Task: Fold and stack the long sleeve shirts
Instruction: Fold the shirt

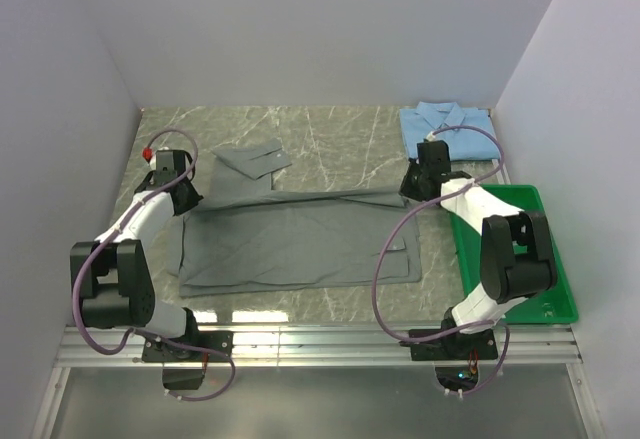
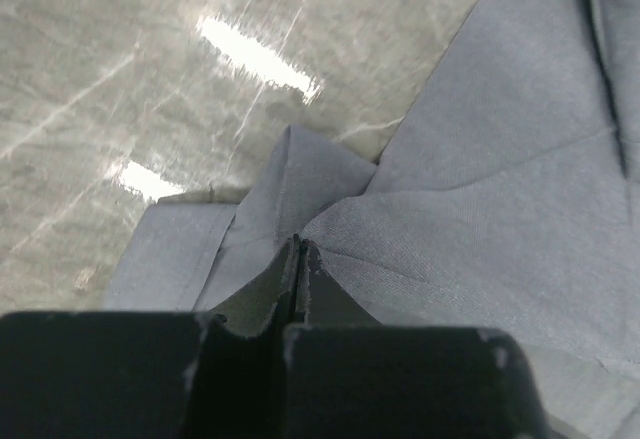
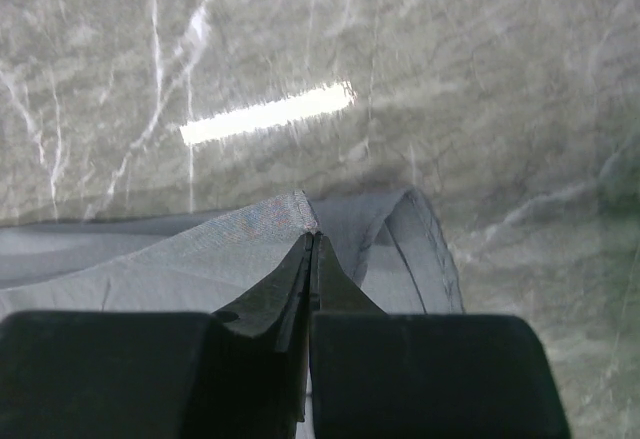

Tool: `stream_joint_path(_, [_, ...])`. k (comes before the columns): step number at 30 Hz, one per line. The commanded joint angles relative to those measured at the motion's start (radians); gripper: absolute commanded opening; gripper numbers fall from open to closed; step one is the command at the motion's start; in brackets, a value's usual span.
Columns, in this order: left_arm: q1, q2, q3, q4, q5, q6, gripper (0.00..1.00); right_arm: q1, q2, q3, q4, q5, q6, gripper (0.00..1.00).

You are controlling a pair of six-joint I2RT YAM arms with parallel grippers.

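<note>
The left fingers (image 2: 288,271) are pressed tight together on a bunched fold at the left end of the grey shirt (image 1: 300,244), and the right fingers (image 3: 298,271) are likewise clamped with no gap on a thin edge of the same cloth at its far right corner. That shirt lies spread flat across the middle of the marbled worktop (image 1: 340,134) between the two arms, one sleeve doubled back at its far left. The light blue shirt (image 1: 445,124) sits folded in the far right corner, just beyond the green tray (image 1: 560,304).
</note>
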Motion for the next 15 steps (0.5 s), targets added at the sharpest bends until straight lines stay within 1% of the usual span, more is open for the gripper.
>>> stream_joint_path(1, [-0.001,-0.040,-0.030,-0.016,-0.034,-0.026,0.01,-0.011,-0.050,-0.040,0.034,0.015,0.017,0.00])
stream_joint_path(5, [-0.002,-0.050,-0.058,-0.025,-0.058,-0.041,0.00,-0.009,-0.074,-0.078,0.040,-0.033,0.017,0.00])
stream_joint_path(10, [-0.001,-0.041,-0.058,-0.053,-0.101,-0.058,0.00,-0.009,-0.085,-0.113,0.006,-0.077,0.025,0.06])
stream_joint_path(13, [0.001,-0.028,-0.051,-0.067,-0.127,-0.073,0.01,-0.009,-0.106,-0.149,0.003,-0.079,0.046,0.14])
stream_joint_path(14, [0.002,-0.021,-0.048,-0.070,-0.130,-0.076,0.01,-0.009,-0.122,-0.158,0.006,-0.088,0.045,0.23])
stream_joint_path(15, [0.001,-0.021,-0.048,-0.073,-0.136,-0.081,0.01,-0.011,-0.129,-0.173,0.009,-0.097,0.042,0.25])
